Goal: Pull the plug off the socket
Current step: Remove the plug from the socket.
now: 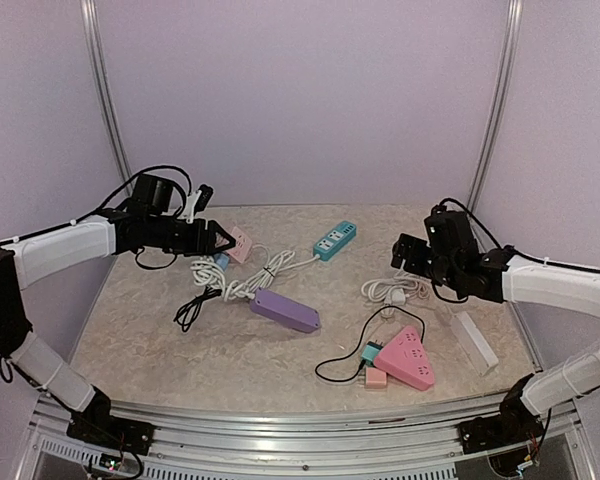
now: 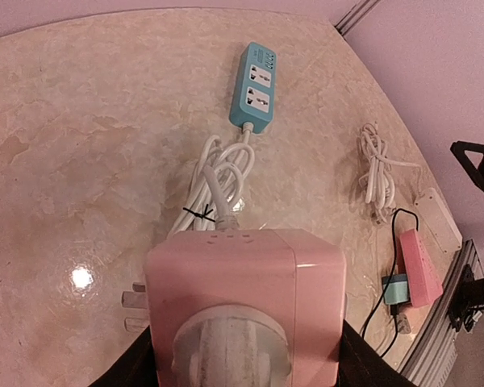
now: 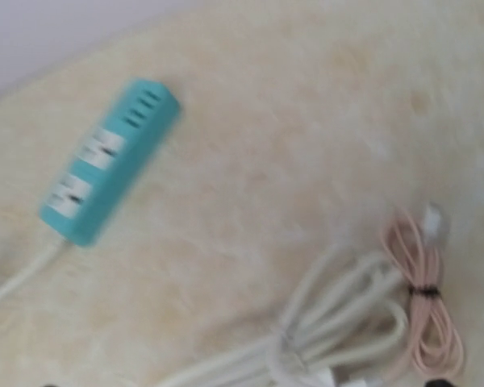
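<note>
The pink socket (image 2: 250,274) sits at the far left of the surface (image 2: 81,121). A pale round plug (image 2: 230,348) is still seated in one face.

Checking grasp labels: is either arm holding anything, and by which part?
Fingers of the left gripper clamp the pink socket block by its two sides, near one end. Nothing visible in the right gripper.

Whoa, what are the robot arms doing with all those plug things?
The left hand is gripping a pink socket block by its sides, at the back left of the table. A pale round piece, probably the plug, sits in its near end, so it isn't pulled out yet. The right hand hangs above a white cable bundle. A teal strip and a purple strip lie untouched.
</note>
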Controlling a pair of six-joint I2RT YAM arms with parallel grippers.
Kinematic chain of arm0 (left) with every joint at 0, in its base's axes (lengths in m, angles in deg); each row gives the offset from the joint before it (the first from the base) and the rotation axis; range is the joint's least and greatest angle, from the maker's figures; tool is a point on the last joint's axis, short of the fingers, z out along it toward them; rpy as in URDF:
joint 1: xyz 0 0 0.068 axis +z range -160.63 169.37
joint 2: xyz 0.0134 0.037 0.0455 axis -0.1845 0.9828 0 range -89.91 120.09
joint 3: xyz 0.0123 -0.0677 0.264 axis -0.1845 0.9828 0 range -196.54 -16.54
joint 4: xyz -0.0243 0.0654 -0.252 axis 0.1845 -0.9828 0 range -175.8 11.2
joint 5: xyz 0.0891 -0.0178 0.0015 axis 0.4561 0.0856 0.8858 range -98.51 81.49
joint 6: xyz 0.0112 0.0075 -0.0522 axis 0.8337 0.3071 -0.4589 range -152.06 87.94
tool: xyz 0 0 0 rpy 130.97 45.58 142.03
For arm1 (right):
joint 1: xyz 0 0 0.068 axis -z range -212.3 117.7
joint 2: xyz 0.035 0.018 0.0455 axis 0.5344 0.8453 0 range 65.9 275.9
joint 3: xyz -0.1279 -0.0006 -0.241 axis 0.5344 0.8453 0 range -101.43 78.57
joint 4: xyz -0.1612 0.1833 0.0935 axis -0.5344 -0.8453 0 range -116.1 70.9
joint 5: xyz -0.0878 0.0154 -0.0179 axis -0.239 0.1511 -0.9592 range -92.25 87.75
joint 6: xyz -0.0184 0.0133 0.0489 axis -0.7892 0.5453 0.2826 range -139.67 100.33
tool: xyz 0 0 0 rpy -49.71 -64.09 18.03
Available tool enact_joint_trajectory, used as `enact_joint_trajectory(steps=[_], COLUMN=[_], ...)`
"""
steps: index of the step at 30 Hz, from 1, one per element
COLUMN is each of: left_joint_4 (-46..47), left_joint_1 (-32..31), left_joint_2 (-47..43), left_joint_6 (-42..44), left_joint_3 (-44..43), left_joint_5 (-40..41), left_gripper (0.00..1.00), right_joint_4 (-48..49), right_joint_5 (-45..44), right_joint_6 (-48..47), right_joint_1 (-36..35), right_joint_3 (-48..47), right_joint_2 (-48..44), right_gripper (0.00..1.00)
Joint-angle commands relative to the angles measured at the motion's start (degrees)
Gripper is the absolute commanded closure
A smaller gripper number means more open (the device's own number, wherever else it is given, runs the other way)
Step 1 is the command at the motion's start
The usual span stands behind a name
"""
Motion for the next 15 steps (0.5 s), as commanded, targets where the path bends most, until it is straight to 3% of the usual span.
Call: enact_joint_trajectory(steps=[1, 10, 15], left_joint_4=[4.52, 6.44, 8.47], left_joint_1=[-0.32, -0.67, -1.0], left_joint_2=[0.6, 1.6, 0.79], left_joint_6=[-2.08, -1.72, -1.24], left_joint_3=[-2.69, -2.9, -2.27], left_joint_5=[-5.28, -12.65, -16.25], left_gripper=[1.0, 1.0, 1.0], right_joint_4=[0.81, 9.56, 12.21], right_joint_5=[-1.35, 9.77, 15.94], right_joint_6=[-7.62, -19.16, -19.69], right_joint_1=[-3.05, -9.64, -12.44], right_joint_3=[-2.23, -7.14, -11.46], right_joint_2=[-3.75, 0.63, 6.1], right_gripper=[0.03, 0.03, 0.03])
